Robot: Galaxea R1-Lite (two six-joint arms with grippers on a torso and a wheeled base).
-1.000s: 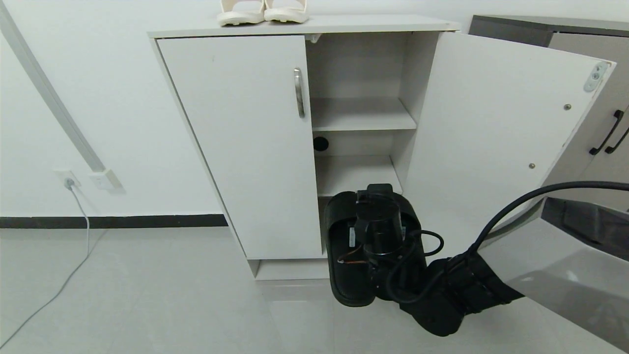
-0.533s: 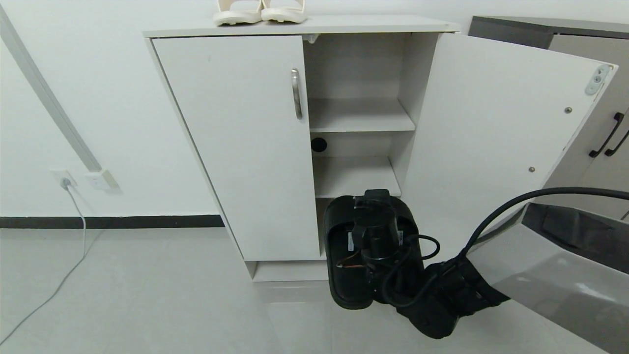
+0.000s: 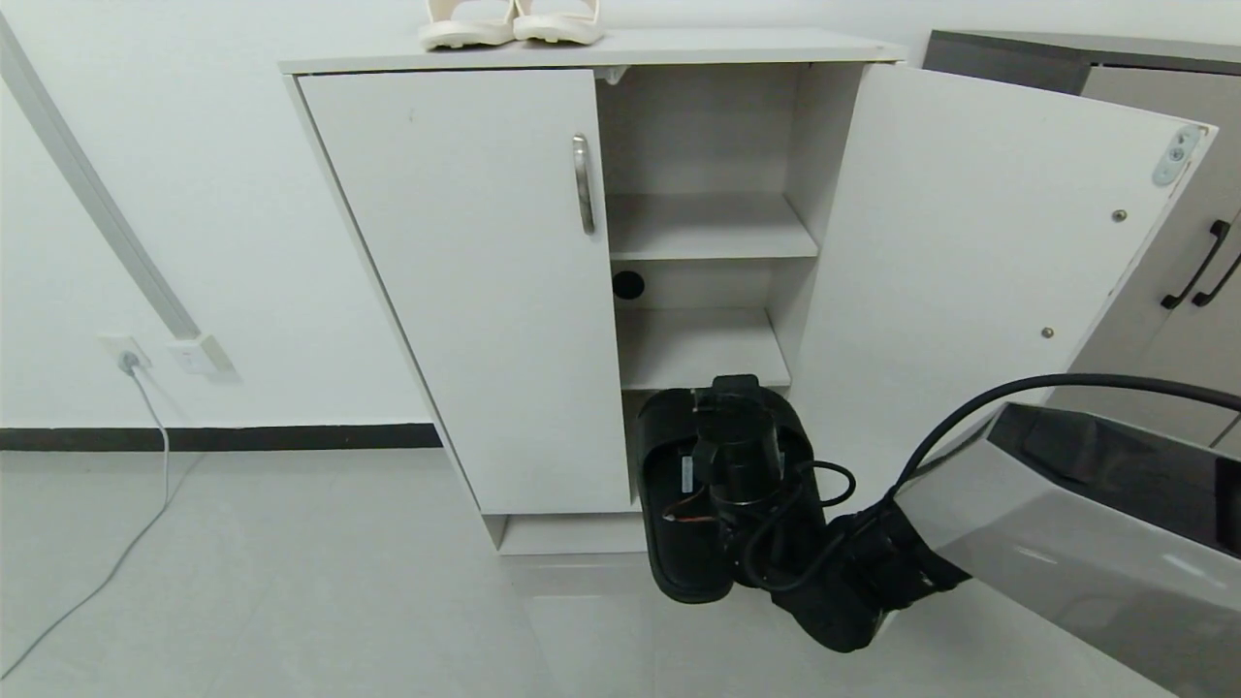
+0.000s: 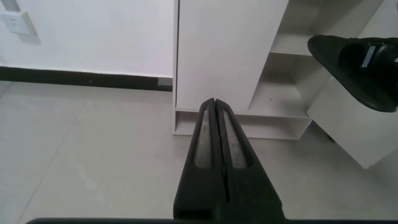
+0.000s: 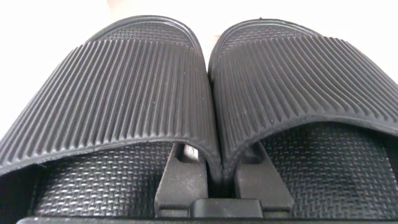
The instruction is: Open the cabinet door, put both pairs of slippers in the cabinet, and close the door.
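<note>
The white cabinet (image 3: 456, 291) has its right door (image 3: 970, 252) swung open and its left door shut. A pair of black slippers (image 3: 679, 504) hangs in front of the lowest opening, toes toward the cabinet, with my right gripper (image 3: 742, 427) shut on their inner straps. In the right wrist view the two ribbed straps (image 5: 149, 93) press together over the fingers (image 5: 180, 171). A pair of white slippers (image 3: 509, 24) rests on the cabinet top. My left gripper (image 4: 214, 109) is shut and empty above the floor, short of the cabinet base, and the black slippers (image 4: 357, 53) are off to its side.
Two bare shelves (image 3: 708, 228) sit inside the open half. A grey cabinet (image 3: 1173, 252) with dark handles stands to the right behind the open door. A wall socket with a cable (image 3: 131, 364) is at the left. The tiled floor is open to the left.
My right gripper has carried the black slippers slightly forward toward the lowest opening. The head view has shifted a little. The white slippers have not moved.
</note>
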